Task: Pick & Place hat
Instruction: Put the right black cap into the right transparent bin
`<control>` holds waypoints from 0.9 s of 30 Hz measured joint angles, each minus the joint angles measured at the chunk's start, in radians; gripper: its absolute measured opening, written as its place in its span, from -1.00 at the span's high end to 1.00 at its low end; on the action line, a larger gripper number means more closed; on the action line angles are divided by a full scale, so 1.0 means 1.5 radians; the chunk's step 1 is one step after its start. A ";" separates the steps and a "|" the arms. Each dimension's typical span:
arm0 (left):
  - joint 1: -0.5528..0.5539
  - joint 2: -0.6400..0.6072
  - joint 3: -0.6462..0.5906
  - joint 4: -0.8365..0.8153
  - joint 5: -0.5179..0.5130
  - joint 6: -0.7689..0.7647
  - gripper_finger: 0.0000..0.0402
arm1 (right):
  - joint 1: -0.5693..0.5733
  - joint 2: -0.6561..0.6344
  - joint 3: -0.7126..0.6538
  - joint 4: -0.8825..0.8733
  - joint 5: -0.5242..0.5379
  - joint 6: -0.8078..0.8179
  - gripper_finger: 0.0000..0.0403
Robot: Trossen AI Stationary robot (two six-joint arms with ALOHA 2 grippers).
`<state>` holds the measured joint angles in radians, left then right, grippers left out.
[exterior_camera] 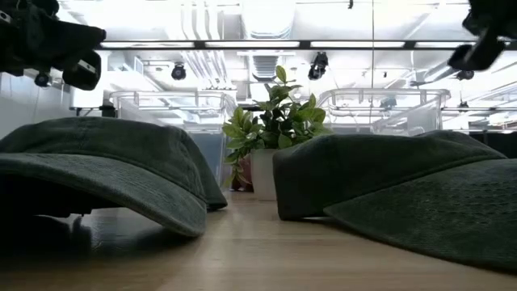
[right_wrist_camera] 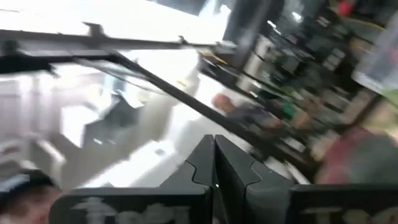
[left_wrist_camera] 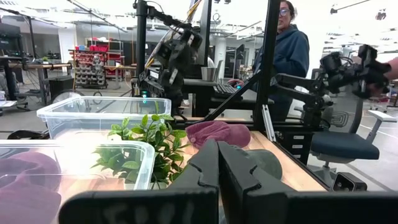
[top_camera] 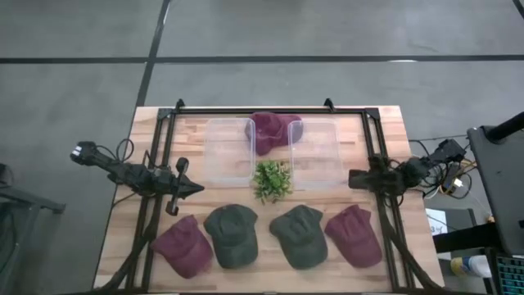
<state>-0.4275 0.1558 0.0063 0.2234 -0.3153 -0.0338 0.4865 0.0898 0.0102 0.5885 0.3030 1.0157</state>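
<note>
Four hats lie brim-down in a row near the table's front edge: maroon [top_camera: 184,246], green [top_camera: 232,235], green [top_camera: 300,235], maroon [top_camera: 354,235]. A fifth maroon hat [top_camera: 274,129] lies at the far edge, between two clear bins [top_camera: 229,150] [top_camera: 313,152] and under their corners. My left gripper [top_camera: 195,189] [left_wrist_camera: 217,163] is shut and empty, above the table to the left of the plant. My right gripper [top_camera: 352,178] [right_wrist_camera: 214,163] is shut and empty, to the right of the right bin. The two green hats [exterior_camera: 105,162] [exterior_camera: 404,178] fill the low view.
A small potted plant [top_camera: 272,180] [exterior_camera: 275,121] stands mid-table between the bins and the hat row. A dark frame [top_camera: 270,109] runs along the table's far edge and both sides. A person [left_wrist_camera: 289,43] stands beyond the table's right side.
</note>
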 joint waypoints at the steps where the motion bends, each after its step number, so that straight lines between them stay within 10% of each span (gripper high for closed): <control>1: 0.000 0.000 0.000 0.000 0.000 0.000 1.00 | 0.000 0.006 0.000 0.022 -0.009 0.000 0.96; 11: 0.000 0.000 0.000 0.000 0.000 -0.003 1.00 | 0.000 0.194 0.126 0.038 -0.035 0.016 0.86; 27: 0.000 0.000 0.000 0.006 -0.034 -0.036 1.00 | 0.008 0.560 0.551 -0.058 -0.194 -0.163 -0.10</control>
<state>-0.4276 0.1558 0.0063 0.2328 -0.3669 -0.0879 0.4985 0.9305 0.8370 0.5012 0.0115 0.7709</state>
